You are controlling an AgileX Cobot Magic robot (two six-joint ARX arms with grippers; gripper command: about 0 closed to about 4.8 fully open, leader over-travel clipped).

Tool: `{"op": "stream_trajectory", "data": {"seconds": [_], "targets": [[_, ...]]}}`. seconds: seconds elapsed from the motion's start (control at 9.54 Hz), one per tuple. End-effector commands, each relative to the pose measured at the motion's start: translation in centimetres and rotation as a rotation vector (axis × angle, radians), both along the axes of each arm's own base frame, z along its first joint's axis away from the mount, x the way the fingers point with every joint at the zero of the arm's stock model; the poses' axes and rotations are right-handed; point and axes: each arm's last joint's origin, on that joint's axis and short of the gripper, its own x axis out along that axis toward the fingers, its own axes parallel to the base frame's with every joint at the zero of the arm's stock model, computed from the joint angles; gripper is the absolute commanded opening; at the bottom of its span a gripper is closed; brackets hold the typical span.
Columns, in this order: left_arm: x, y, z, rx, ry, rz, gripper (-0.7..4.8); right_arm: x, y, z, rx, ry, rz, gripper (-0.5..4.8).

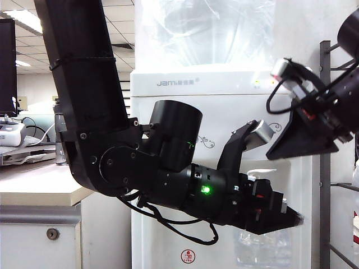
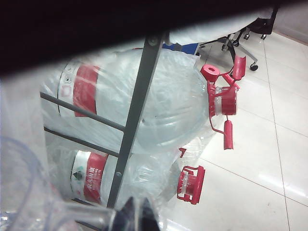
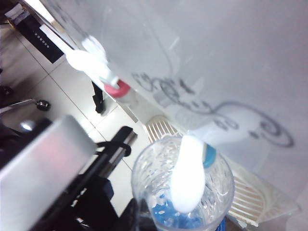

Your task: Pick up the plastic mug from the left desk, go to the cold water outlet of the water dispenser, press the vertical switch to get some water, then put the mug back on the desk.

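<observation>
The plastic mug (image 3: 183, 192) is sitting right under the cold water outlet (image 3: 208, 155), the little white tap with the blue ring, and it is off the left desk (image 1: 39, 188), so the picking up and the carrying look done. What is left, I think, is pushing the vertical switch (image 3: 186, 178), getting the water, and putting the mug back on the desk. The mug is clear, with bumpy, wavy walls, and I am not seeing any water in it for sure (the blue at its bottom may only be something showing through). The left claw (image 2: 137, 216) is clenched on the mug, low in front of the water dispenser (image 1: 224, 112), and the mug's clear wall is showing beside its tips in the left wrist view. The right claw (image 1: 291, 143) is hanging up high by the dispenser's front, near the taps, and it is clenched on nothing. Big water bottles (image 2: 159, 106) with red caps are lying on a metal rack (image 2: 137, 106) beside the dispenser.
</observation>
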Motion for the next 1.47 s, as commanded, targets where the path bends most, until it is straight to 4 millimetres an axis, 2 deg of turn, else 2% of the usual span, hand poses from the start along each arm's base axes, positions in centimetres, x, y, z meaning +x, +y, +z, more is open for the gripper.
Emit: {"op": "stream_trajectory", "data": {"seconds": [0.1,0.94,1.47], "targets": [[-0.1,-0.4,1.0,-0.053,-0.056,-0.033,-0.06,0.6,0.2,-0.1,0.011,-0.044,0.004,-0.01],[-0.1,-0.4,1.0,-0.053,-0.057,-0.033,-0.06,1.2,0.2,-1.4,-0.023,-0.017,-0.034,-0.01],[-0.1,-0.4,1.0,-0.053,-0.057,-0.033,-0.06,1.3,0.2,-1.1,0.001,-0.024,-0.049,-0.01]]}}
